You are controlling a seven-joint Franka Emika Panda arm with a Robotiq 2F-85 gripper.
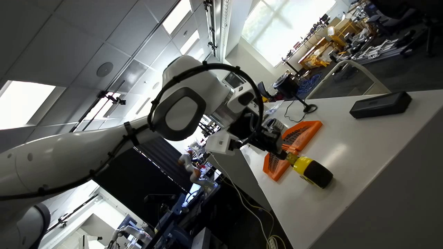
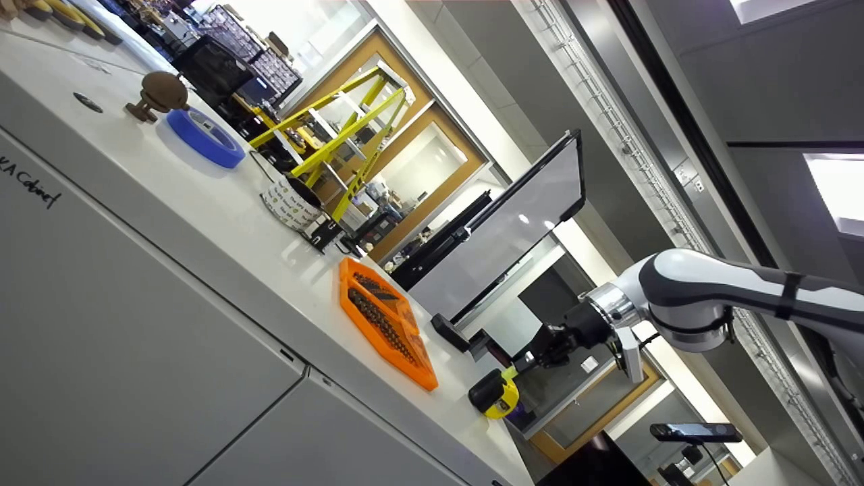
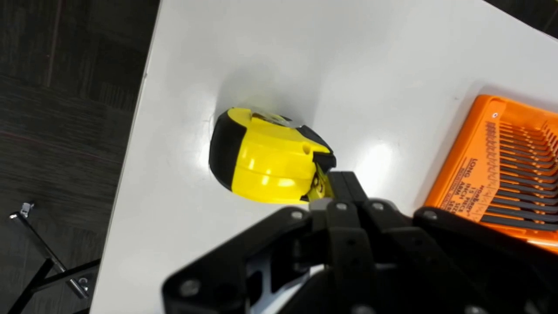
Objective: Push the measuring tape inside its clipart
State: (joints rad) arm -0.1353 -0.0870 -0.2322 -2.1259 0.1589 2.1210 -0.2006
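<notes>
The measuring tape [image 3: 272,161], a chunky yellow and black case, rests on the white table. It also shows in both exterior views [image 1: 313,171] [image 2: 496,395]. A short length of yellow blade [image 3: 319,185] sticks out of its mouth towards my fingertips. My gripper [image 3: 347,174] is shut, its two fingers pressed together, right at the mouth of the case. The blade lies against the side of one finger; I cannot tell whether any of it is pinched between them. In both exterior views the gripper [image 1: 284,155] [image 2: 530,361] points down at the blade. The blade's end is hidden by the fingers.
An orange hex-key case [image 3: 475,174] lies open beside the gripper. A flat dark slab [image 1: 380,104] lies further along the table. A blue tape roll [image 2: 206,138] and a brown figure [image 2: 162,93] stand at the far end. The table edge [image 3: 130,144] runs near the measuring tape.
</notes>
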